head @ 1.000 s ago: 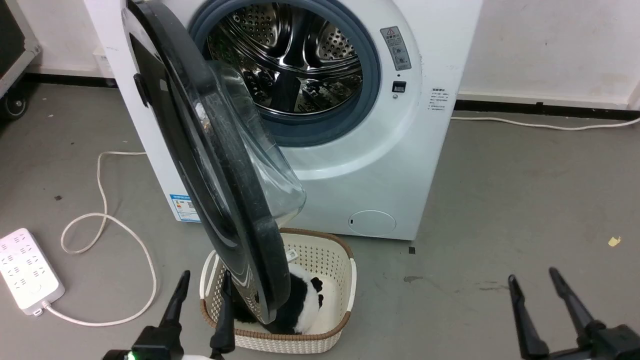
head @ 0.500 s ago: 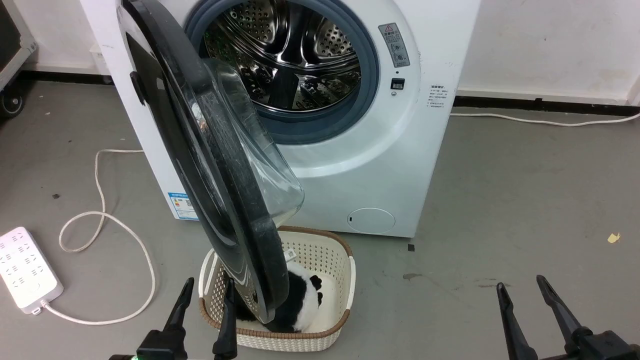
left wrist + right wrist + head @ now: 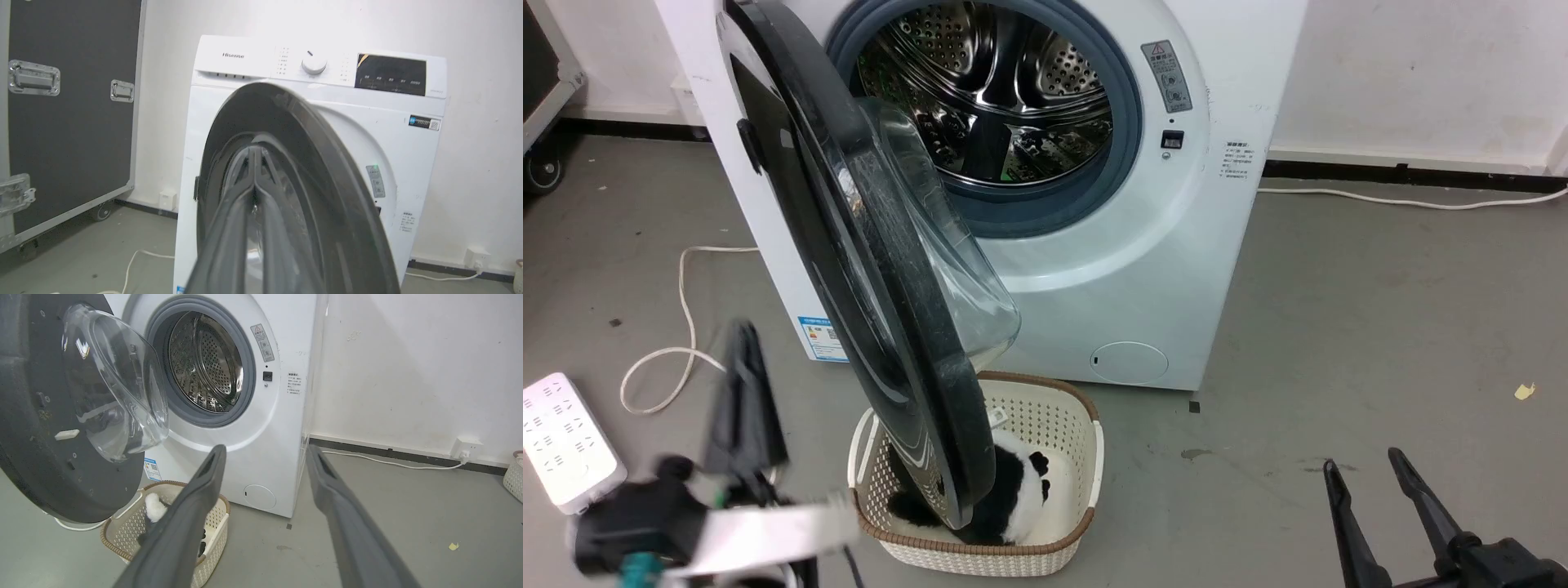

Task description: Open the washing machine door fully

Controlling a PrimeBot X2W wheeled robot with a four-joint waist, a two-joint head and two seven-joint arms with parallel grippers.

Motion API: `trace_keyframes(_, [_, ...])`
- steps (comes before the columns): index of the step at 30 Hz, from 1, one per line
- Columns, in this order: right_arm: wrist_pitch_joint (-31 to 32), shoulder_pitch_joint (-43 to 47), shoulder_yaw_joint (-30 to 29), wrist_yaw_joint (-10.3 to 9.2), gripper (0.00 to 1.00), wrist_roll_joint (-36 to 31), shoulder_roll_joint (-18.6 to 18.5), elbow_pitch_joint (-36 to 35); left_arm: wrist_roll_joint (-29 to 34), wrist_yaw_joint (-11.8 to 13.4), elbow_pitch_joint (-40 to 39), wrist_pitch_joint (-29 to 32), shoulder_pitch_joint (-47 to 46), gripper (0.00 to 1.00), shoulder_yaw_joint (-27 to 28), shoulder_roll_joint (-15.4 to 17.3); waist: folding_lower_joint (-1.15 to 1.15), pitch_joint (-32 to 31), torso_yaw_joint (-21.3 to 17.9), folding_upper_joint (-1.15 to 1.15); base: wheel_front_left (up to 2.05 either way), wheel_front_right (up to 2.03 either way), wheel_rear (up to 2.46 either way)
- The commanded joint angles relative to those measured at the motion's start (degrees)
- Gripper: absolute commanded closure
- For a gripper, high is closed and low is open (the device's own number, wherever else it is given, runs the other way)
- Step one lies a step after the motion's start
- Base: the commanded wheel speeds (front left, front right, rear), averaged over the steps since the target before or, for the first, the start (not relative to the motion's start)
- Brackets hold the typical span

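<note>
A cream basket (image 3: 1096, 469) at lower centre holds a black-and-white plush (image 3: 1023, 488). A white power strip (image 3: 562, 441) lies at the left edge, a cord (image 3: 684, 298) looping near it. Yellow scrap (image 3: 1525, 392), right edge.

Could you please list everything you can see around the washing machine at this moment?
washing machine: one, white, against the wall, steel drum exposed
washing machine door: one, black with clear glass bowl, standing open above the basket
basket: one, cream with brown rim, on the floor before the machine
soft item: one, black and white, inside the basket
power strip: one, white, floor at left
cable: one, white, looped on the floor at left
wheeled case: one, black with metal fittings, left of the machine
wall socket: one, white, low on the right wall
left claw: one, dark, shut, left of the door, blurred
right claw: one, dark, open, low right above the floor
</note>
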Motion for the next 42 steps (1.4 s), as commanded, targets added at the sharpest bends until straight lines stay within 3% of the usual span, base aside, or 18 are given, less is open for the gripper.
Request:
trace_keyframes(1, [-0.3,-0.8,0.2,0.05,0.00,0.4,0.3,-0.1,-0.7,0.6,-2.7,-0.3,-2.1,1.00,0.5,0.1,0.00,0.0,-0.1,0.00,0.00,0.00,0.00])
trace_keyframes(7, [-0.3,-1.1,0.7,0.05,0.00,0.7,0.4,0.0,-0.9,1.2,-11.6,-0.3,-6.5,1.00,-1.5,0.0,0.00,-0.1,-0.7,0.00,0.00,0.00,0.00])
trace_keyframes(15, [-0.3,-1.2,0.6,0.05,0.00,1.3,0.4,0.3,-1.5,1.2,-12.9,7.6,-5.7,1.00,-11.9,0.0,0.00,0.1,-1.6,0.00,0.00,0.00,0.00])
trace_keyframes(20, [-0.3,-1.2,0.5,0.05,0.00,1.6,0.4,0.5,-3.7,1.6,-8.2,10.5,-3.4,1.00,-18.9,0.0,0.00,0.3,-2.0,0.00,0.00,0.00,0.00])
trace_keyframes(26, [-0.3,-1.5,0.6,0.05,0.00,2.2,0.4,0.7,-6.3,2.5,2.0,13.2,-2.0,1.00,-23.6,0.0,0.00,0.8,-2.5,0.00,0.00,0.00,0.00])
trace_keyframes(34, [-0.3,-1.9,1.0,0.05,0.00,2.9,0.5,1.1,-8.4,4.8,13.3,9.8,-4.5,1.00,-22.3,0.0,0.00,2.2,-3.3,0.00,0.00,0.00,0.00])
trace_keyframes(42, [-0.3,-1.9,1.0,0.05,0.00,3.2,0.5,1.9,-9.7,5.1,19.0,6.2,-6.2,1.00,-20.2,0.1,0.00,2.5,-1.2,0.00,0.00,0.00,0.00])
